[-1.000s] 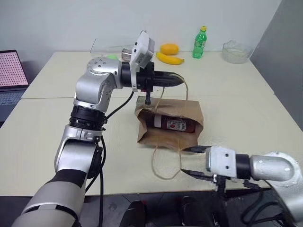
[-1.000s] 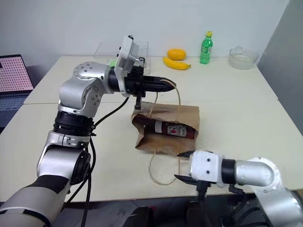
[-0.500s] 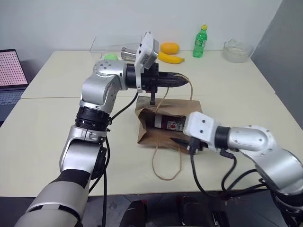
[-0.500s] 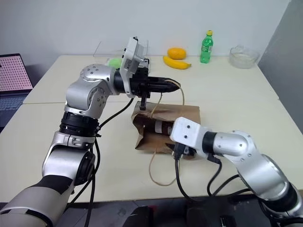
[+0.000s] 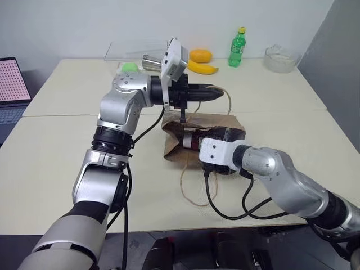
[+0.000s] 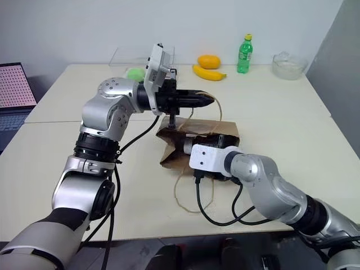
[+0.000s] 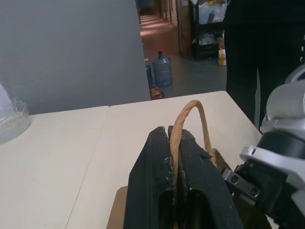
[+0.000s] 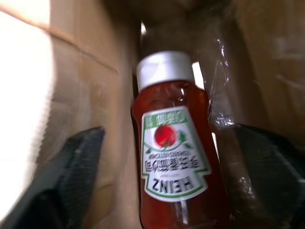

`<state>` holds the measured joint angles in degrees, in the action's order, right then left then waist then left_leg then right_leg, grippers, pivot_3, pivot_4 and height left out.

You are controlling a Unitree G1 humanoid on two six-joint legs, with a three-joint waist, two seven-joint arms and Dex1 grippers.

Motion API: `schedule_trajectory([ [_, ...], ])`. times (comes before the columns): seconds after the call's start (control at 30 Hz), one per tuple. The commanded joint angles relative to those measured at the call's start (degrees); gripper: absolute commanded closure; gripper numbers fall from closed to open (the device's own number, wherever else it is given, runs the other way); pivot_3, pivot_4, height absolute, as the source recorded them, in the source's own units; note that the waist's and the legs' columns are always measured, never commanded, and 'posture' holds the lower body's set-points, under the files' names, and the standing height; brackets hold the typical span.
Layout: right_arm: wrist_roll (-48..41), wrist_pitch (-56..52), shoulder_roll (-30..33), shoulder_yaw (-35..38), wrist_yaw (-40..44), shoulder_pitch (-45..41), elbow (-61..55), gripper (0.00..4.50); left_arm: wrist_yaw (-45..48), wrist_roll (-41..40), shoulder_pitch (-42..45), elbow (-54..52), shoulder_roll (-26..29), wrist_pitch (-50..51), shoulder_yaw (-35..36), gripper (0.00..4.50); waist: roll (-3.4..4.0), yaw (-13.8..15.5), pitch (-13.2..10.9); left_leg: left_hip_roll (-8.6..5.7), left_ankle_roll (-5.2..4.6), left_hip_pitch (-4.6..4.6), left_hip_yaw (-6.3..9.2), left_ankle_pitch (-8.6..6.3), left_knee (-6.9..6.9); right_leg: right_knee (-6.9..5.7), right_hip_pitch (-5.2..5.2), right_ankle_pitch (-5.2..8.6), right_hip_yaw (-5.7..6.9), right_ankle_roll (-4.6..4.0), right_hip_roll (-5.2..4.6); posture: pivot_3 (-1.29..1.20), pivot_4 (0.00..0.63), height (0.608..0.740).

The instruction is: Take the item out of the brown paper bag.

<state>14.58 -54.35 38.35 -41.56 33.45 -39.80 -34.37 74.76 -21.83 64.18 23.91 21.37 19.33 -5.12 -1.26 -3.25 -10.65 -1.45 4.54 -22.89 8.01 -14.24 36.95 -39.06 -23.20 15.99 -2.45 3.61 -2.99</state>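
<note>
1. Left hand [image 5: 212, 93], fingers closed tight on the bag's upper handle [image 7: 189, 117], held it lifted above the table [image 5: 50, 146] w/ the bag mouth pulled open. That part looked done.
2. Bag [image 5: 173, 147] lay on its side mid-table, creased, mouth toward the robot; 2nd handle loop [image 5: 188, 194] trailed loose on the table in front.
3. Bottle [image 8: 174, 157] was not out yet: lying inside the bag, cap [image 8: 164, 69] toward the left, base toward the right.
4. Right hand [image 8: 167, 210] was at/inside the bag mouth, fingers [image 8: 71, 167] spread wide either side of the bottle, holding nothing.
5. Left to do, by my read: close on bottle, draw it out, clear the bag.
6. Bottle look: small, red, white cap, red-white label w/ tomato pic; glossy, rounded.
</note>
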Motion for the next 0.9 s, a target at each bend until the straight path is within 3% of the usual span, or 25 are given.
schedule_trajectory([
  [0.03, 5.31, -0.3, -1.99, -2.92, -0.59, -2.28, 1.59, 0.04, -0.42, -0.59, 2.38, 0.06, -0.34, -1.22, 1.57, 4.5, 0.0, -0.01, 0.0, 0.01, 0.0, 0.0, 0.0, 0.0, -0.01, 0.0, 0.0, 0.0, 0.0, 0.0, 0.0, 0.0, 0.15, 0.74],
  [0.3, 13.15, 1.38, -4.78, -7.07, 1.21, -3.73, 10.15, 0.04, -0.83, -0.68, 2.9, 0.54, -0.87, -1.36, 1.52, 4.5, 0.0, -0.05, 0.0, -0.02, -0.01, -0.01, -0.02, -0.01, -0.01, 0.02, -0.02, 0.0, -0.02, 0.0, 0.0, 0.0, 0.15, 0.74],
  [0.73, 18.96, 9.05, -9.19, -5.12, 4.2, -4.12, 24.02, 0.04, -1.18, -0.62, 2.56, -0.24, -0.84, -0.75, 1.76, 4.5, 0.01, -0.21, 0.01, -0.01, 0.02, 0.03, -0.04, 0.01, 0.0, -0.02, -0.02, -0.01, -0.03, -0.01, 0.0, 0.0, 0.15, 0.74],
  [0.9, 19.31, 12.2, -10.1, -3.24, 6.2, -4.11, 25.51, 1.18, -1.35, -0.41, 2.57, -0.07, -0.71, -0.99, 1.69, 4.5, 0.01, -0.23, 0.01, 0.0, -0.02, 0.06, -0.05, 0.01, 0.03, -0.06, 0.01, -0.03, -0.03, -0.03, 0.0, 0.0, 0.15, 0.74],
])
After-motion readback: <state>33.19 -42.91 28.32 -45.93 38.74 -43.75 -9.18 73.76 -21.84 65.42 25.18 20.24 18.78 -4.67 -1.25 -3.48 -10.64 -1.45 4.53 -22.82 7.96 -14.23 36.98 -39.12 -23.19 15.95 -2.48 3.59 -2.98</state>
